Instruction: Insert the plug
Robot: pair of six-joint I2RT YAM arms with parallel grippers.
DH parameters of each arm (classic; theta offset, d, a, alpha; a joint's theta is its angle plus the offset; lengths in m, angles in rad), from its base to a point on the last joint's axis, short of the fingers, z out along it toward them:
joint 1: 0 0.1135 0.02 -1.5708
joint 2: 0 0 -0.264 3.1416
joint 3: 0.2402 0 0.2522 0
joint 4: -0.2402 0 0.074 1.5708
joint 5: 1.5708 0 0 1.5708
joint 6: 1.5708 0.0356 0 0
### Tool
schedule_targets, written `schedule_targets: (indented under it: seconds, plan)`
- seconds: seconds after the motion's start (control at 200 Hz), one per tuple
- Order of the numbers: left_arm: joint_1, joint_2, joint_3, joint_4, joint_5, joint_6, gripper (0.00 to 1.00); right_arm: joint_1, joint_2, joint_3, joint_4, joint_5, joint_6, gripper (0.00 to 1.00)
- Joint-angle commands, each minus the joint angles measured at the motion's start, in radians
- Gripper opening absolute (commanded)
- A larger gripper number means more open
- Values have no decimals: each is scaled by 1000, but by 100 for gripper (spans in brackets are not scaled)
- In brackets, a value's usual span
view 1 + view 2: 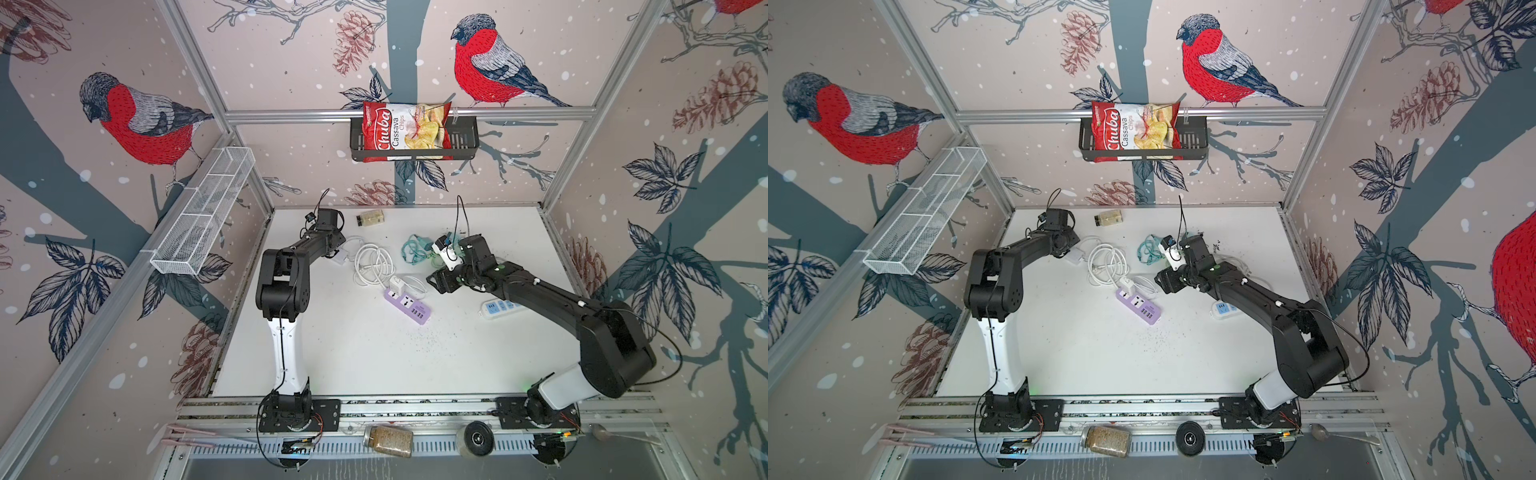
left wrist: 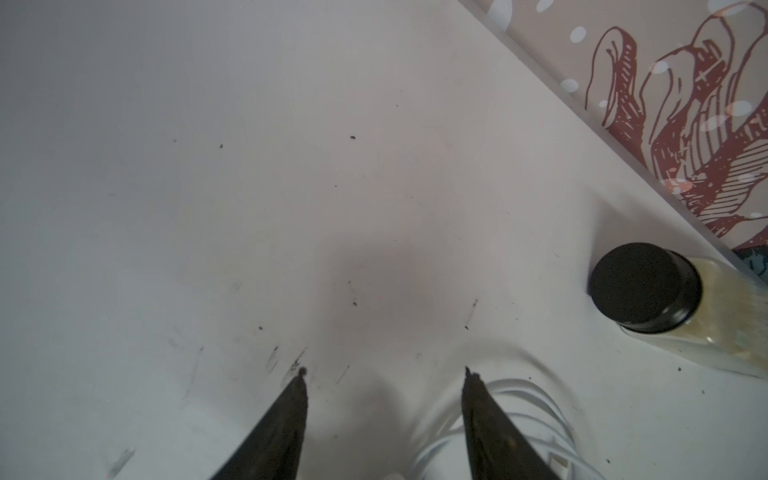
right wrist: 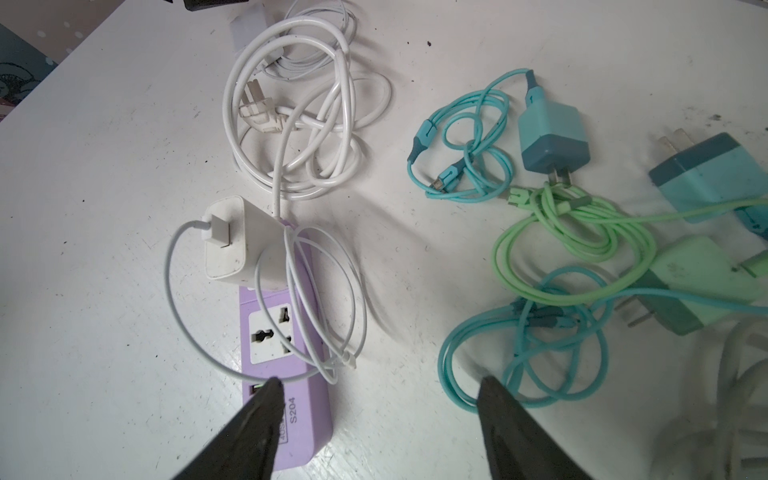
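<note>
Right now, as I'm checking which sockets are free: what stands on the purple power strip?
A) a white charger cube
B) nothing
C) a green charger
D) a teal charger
A: in the right wrist view the white charger cube stands on one end of the purple power strip, while the teal charger and the green charger lie apart from it on the table.

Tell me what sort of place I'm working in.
Probably a lab robot cell: an aluminium frame around wallpaper panels, a mounting rail in front, and a white tabletop holding a purple power strip.
</note>
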Motion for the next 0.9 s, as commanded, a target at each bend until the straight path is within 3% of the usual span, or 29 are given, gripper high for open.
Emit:
schedule_targets:
  seconds: [0.0,0.325,0.595,0.895]
  plan:
    - [1,13,7,41,33,14,58,0,-9,4,14,-8,10,75]
    - [1,-33,-53,2,66,10,57,0,-12,4,14,-7,11,75]
    - [-6,-130,-225,24,124,8,55,0,-15,3,16,-4,12,75]
    - [-82,-253,-386,68,133,6,53,1,-9,4,14,-5,12,75]
